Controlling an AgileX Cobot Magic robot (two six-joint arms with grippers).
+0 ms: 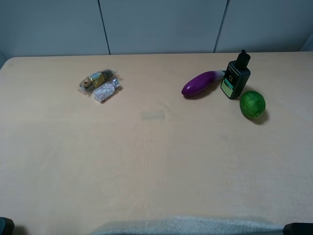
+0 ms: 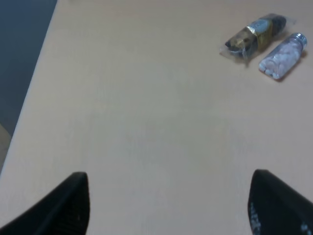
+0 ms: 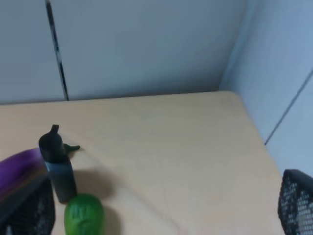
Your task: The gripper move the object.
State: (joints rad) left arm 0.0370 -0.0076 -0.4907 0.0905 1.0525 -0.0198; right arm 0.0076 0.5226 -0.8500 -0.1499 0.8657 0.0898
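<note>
The small round green fruit (image 1: 252, 104) lies on the tan table at the right, just right of the dark bottle with a green label (image 1: 235, 77) and the purple eggplant (image 1: 201, 83). In the right wrist view the fruit (image 3: 84, 215) sits in front of the bottle (image 3: 58, 165), between my right gripper's fingers (image 3: 29, 208), which stand wide apart and empty. In the left wrist view my left gripper (image 2: 168, 203) is open and empty over bare table. In the high view only dark bits of the arms show at the bottom corners.
A wrapped snack packet (image 1: 98, 79) and a small clear bottle of white pills (image 1: 107, 91) lie together at the back left; both show in the left wrist view, packet (image 2: 254, 36), pills (image 2: 282, 56). Grey wall panels (image 1: 161, 24) stand behind the table (image 1: 156, 161).
</note>
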